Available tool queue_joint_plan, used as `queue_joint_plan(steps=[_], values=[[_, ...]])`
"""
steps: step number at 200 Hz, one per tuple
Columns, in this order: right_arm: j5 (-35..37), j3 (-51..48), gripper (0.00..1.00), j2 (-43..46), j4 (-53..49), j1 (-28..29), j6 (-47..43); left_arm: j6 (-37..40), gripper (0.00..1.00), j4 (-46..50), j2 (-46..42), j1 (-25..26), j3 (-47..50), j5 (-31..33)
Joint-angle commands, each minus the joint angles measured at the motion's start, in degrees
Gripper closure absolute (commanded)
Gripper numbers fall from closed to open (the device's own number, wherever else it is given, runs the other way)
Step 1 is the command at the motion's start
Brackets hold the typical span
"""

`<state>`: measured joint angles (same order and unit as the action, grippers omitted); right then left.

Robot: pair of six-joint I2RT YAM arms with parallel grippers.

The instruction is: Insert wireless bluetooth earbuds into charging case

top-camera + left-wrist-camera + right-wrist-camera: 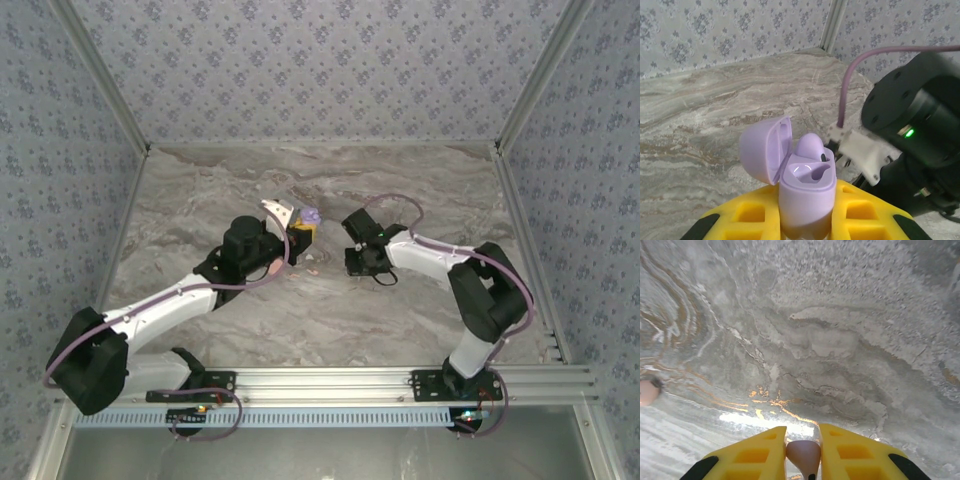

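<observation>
The purple charging case [805, 192] stands upright between the yellow fingers [747, 212] of my left gripper [807, 195], which is shut on its body. Its lid [760, 152] hangs open to the left. One purple earbud [809, 146] sits in the far slot, and the near slot [807, 172] is empty. From above, the case [311, 216] is held over the table's middle by the left gripper [300, 230]. My right gripper [802, 432] is shut on a pinkish-mauve earbud [803, 455], stem pointing back, just above the marble. It [362, 264] hangs right of the case.
A small pink round thing [647, 391] lies on the marble at the left edge of the right wrist view; a pink speck [311, 270] lies between the two grippers. The right arm's black wrist [912, 120] stands close on the case's right. Patterned walls [300, 70] enclose the table.
</observation>
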<state>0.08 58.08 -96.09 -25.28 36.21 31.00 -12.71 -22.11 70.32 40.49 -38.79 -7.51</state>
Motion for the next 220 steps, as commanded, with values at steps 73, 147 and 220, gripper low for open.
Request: queue_joint_plan(steps=[73, 147, 220], values=[[-10.48, -3.64, 0.79, 14.88, 8.35, -3.84, -4.08, -7.90, 0.88, -11.63, 6.97, -0.17, 4.10, -1.78], [-14.21, -1.07, 0.79, 22.34, 11.04, -3.77, -7.45, -6.77, 0.88, -24.73, 10.74, -0.02, 8.59, -4.55], [-16.77, 3.94, 0.78, 22.80, 12.97, -2.48, -9.73, -4.45, 0.87, -28.76, 12.45, 1.58, 8.67, -6.02]])
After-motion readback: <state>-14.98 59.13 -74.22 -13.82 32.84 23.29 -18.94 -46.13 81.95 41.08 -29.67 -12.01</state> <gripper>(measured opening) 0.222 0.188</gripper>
